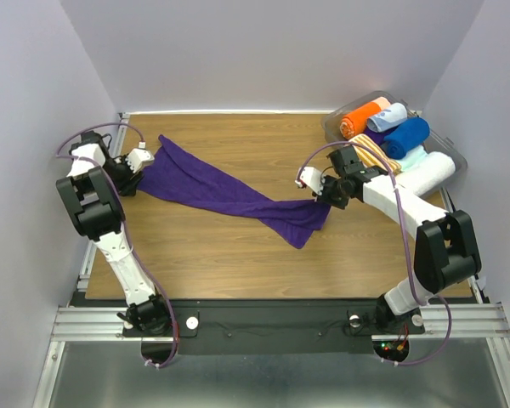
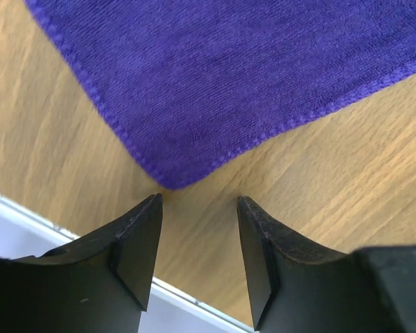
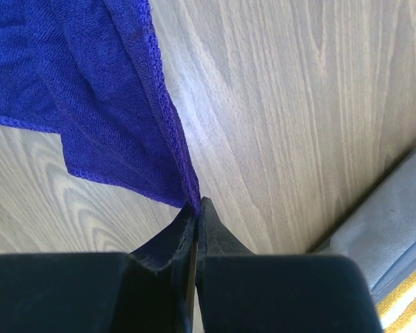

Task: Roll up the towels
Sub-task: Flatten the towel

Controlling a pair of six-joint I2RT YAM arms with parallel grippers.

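Note:
The dark purple towel (image 1: 225, 191) lies flat as a long twisted strip across the wooden table, from far left to centre right. My left gripper (image 1: 141, 170) is open just off its left corner; in the left wrist view the towel's corner (image 2: 168, 177) lies just past the gap between the fingers (image 2: 139, 236). My right gripper (image 1: 321, 197) is shut on the towel's right corner, pinched at the fingertips (image 3: 196, 205). The towel (image 3: 76, 90) hangs away from it to the left. A royal blue towel (image 1: 405, 136) sits rolled in the bin.
A clear plastic bin (image 1: 336, 119) at the back right holds rolled towels: orange (image 1: 359, 117), pale blue (image 1: 388, 116), orange-and-white striped (image 1: 376, 155) and white (image 1: 429, 172). Pale grey walls enclose the table. A metal rail (image 1: 92, 255) runs along the left edge.

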